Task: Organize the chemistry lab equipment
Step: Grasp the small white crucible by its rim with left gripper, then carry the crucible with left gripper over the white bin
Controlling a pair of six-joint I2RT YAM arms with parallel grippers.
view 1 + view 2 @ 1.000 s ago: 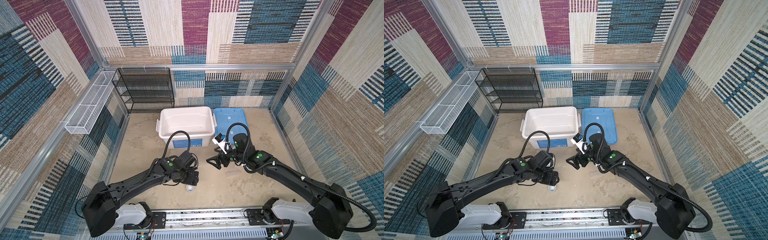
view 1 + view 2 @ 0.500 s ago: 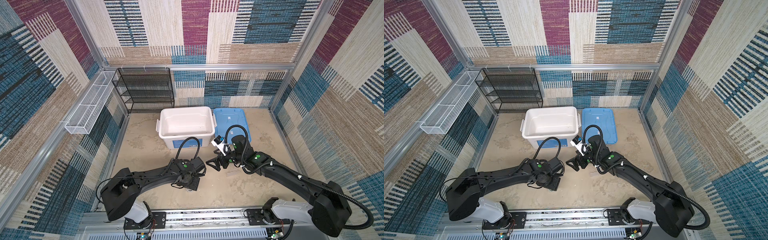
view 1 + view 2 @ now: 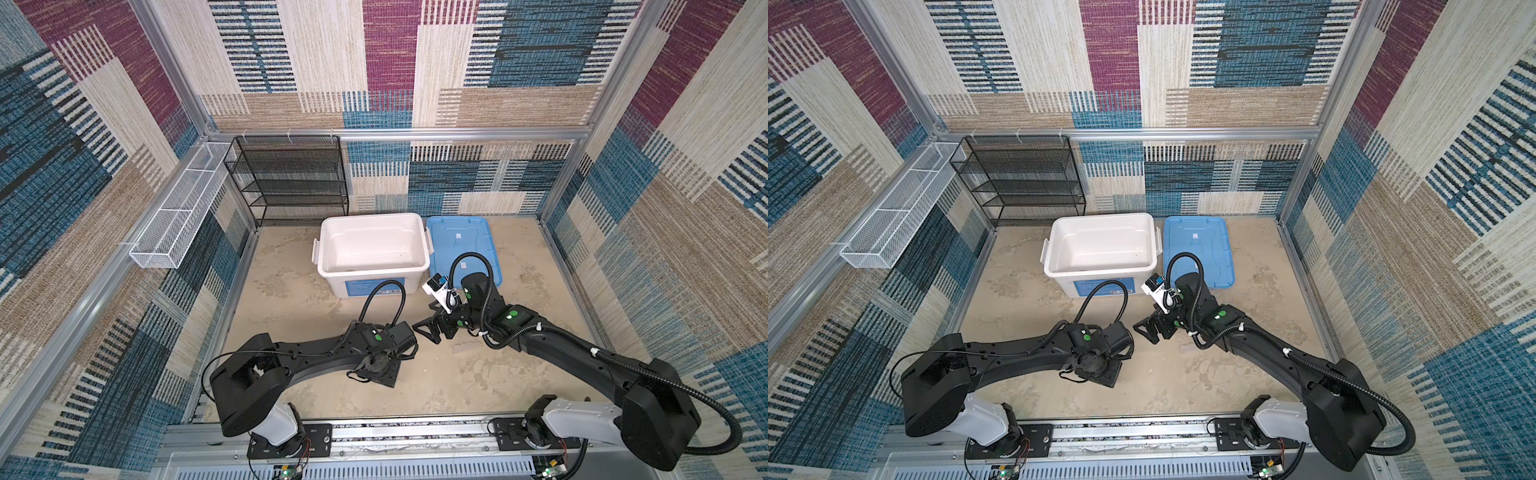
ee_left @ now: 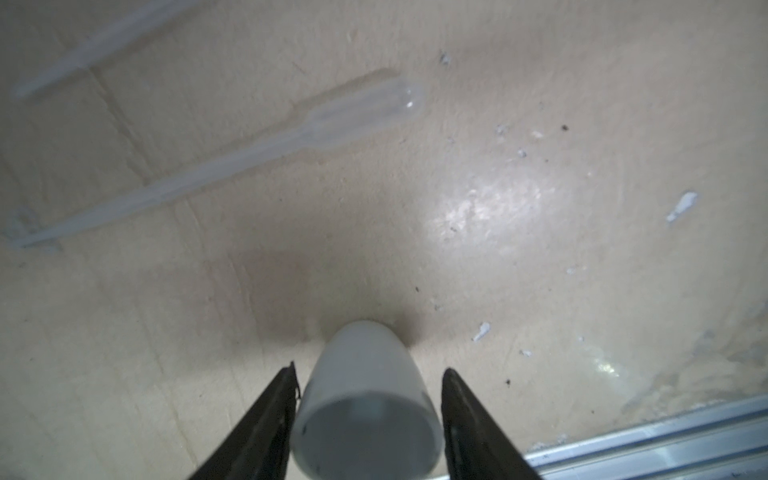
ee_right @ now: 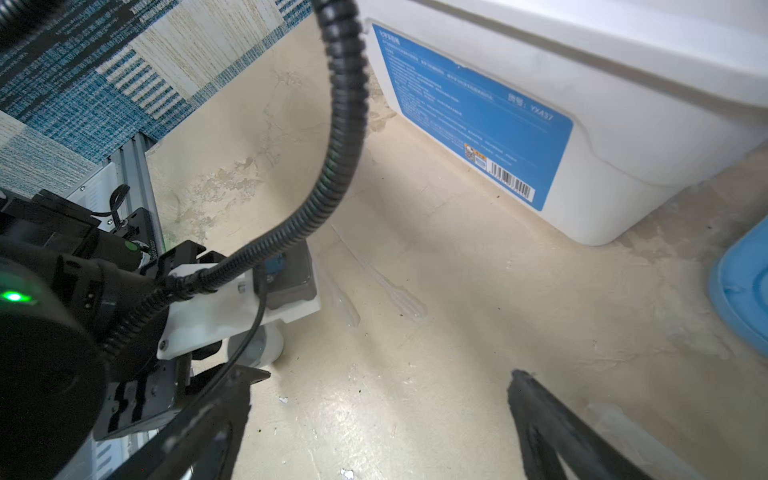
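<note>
Left pincer [image 4: 368, 369] sits either side of a white bowl [image 4: 361, 415] on the worktop [image 4: 540, 270], tight fit, can't tell if it's actually gripping. 2 pipettes [image 4: 357, 110] lie just past it. Both top views hide the bowl under the left arm [image 3: 324, 357]; only the wrist views catch it. Right pincer [image 5: 382, 415] hangs wide and empty nearby. Further back: bin [image 3: 374, 272], then lid [image 3: 461, 241] beside it, shelf [image 3: 291, 183] at the wall.

This is a robot test booth: a small cell framed by aluminium bars [image 3: 399, 134] and lined with patterned carpet walls [image 3: 390, 62]. A black left arm [image 3: 316, 355] and a right arm [image 3: 561, 351] are mounted on a metal rail [image 3: 415, 432] along its front, over a beige floor [image 3: 291, 299].
</note>
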